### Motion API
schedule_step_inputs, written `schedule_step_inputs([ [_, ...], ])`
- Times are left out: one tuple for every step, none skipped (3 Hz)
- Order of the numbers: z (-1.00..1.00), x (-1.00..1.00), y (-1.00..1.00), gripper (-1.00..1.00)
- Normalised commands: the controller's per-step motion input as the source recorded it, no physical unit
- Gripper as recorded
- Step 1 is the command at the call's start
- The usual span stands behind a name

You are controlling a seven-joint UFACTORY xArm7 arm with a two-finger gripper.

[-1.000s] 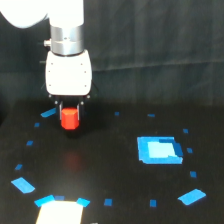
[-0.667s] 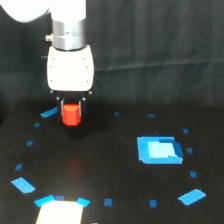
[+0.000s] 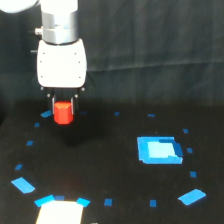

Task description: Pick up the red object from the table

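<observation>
Since the earlier frames, the end effector [image 3: 63,111] has risen slightly, carrying the one red block [image 3: 63,113] with it. Its fingers are closed on the block, which appears to hang just above the black worktop [image 3: 110,165]. A dark curtain [image 3: 160,55] hangs behind. One large blue rectangle [image 3: 158,150] lies well apart toward the exterior view's right; small blue tape marks [image 3: 23,184] ring the surface. One pale patch [image 3: 59,213] sits at the bottom edge.
</observation>
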Motion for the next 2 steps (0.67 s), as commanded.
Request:
schedule_step_inputs([
  [0.98, 0.57, 1.0, -1.0],
  [1.0, -0.1, -0.65, -1.0],
])
